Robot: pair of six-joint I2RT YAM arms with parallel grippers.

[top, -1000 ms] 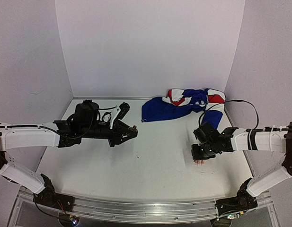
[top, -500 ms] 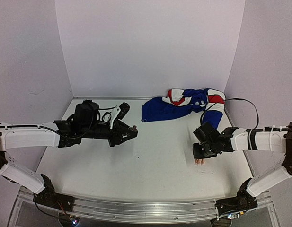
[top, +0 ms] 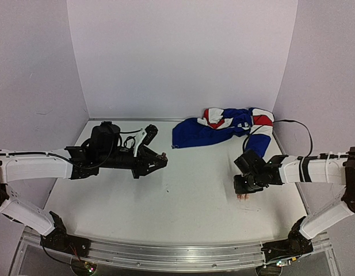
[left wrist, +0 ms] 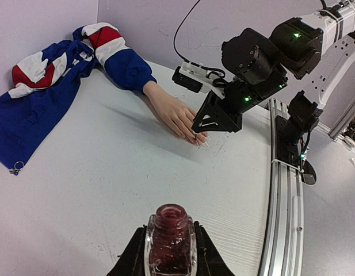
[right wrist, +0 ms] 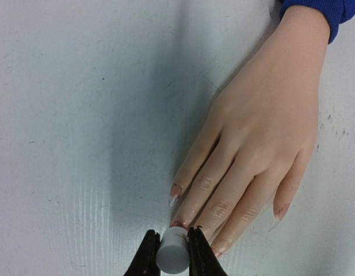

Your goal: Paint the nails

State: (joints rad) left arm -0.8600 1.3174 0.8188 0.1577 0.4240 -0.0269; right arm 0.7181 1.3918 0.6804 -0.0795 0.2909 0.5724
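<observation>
The nails point(right wrist: 176, 190) tip a mannequin hand point(right wrist: 255, 126) lying flat on the right of the surface point(right wrist: 62, 115). Its long axis runs from its blue sleeve point(right wrist: 315, 8) and points toward the near edge. The right fingers point(right wrist: 147, 260) pinch a white cap point(right wrist: 172, 257) over one fingertip. The left fingers point(left wrist: 133, 263) clamp an open polish bottle point(left wrist: 170, 241), well apart. Only the right arm has shifted slightly since a second ago.

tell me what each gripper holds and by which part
Left gripper holds the open polish bottle by its body; right gripper holds the white cap by its sides.
</observation>
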